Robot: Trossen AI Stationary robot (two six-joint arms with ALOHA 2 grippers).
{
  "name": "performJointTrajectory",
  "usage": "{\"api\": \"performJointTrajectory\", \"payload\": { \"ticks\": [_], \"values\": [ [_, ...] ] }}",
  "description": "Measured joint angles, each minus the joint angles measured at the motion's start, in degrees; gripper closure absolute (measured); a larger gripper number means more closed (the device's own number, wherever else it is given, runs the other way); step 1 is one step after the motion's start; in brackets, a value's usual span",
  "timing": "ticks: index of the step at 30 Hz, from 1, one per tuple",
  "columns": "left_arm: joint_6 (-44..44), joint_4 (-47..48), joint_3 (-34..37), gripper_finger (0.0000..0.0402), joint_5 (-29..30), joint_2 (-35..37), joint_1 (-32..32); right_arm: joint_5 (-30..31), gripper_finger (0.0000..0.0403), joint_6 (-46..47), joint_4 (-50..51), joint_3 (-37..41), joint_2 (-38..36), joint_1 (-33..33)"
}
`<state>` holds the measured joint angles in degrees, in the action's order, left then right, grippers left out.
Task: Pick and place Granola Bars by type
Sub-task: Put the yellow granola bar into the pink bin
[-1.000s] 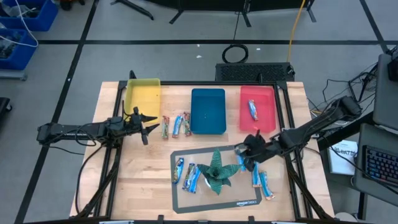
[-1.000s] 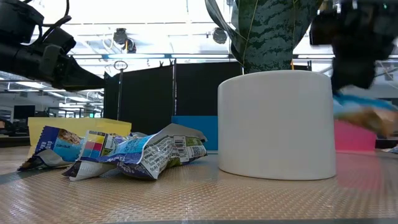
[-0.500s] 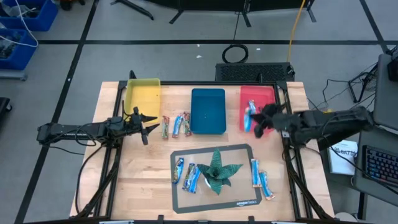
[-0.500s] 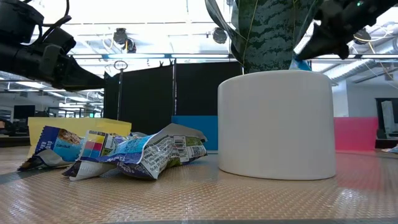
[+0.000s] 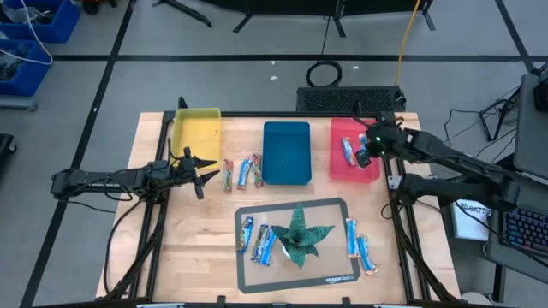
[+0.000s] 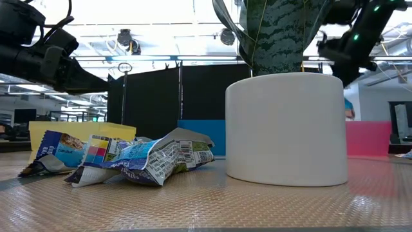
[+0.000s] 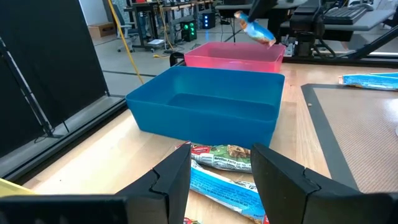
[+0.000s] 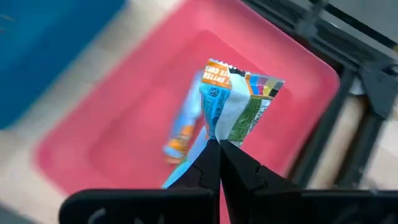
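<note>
Now the right gripper [image 8: 219,152] has moved from the mat [image 5: 336,279] near the plant [image 5: 300,233] to above the pink tray [image 5: 370,174], its fingers pressed together on the edge of a granola bar [image 8: 233,106]. This bar has a blue wrapper with an orange end and a green part, and it hangs over the tray, where another blue bar [image 5: 346,150] already lies. Farther left, the left gripper [image 5: 205,171] has not moved; its fingers are spread, holding nothing, near the bars [image 5: 242,174] beside the blue tray [image 5: 286,177].
</note>
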<state>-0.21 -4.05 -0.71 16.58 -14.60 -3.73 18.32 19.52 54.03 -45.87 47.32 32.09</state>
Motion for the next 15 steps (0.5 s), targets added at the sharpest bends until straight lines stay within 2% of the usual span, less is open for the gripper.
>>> {"api": "performJointTrajectory", "payload": {
  "ticks": [3,7,15],
  "values": [
    [0.0,0.0,0.0,0.0229,0.0,0.0,0.0,3.2,0.0403,-2.1,-0.6,0.0,2.8,3.2],
    [0.0,0.0,0.0,0.0229,0.0,0.0,0.0,3.8,0.0397,-3.5,-2.5,0.0,4.8,5.4],
    [0.0,0.0,0.0,0.0229,0.0,0.0,0.0,-3.5,0.0331,-4.3,-3.2,0.0,5.3,5.7]
  ]
}}
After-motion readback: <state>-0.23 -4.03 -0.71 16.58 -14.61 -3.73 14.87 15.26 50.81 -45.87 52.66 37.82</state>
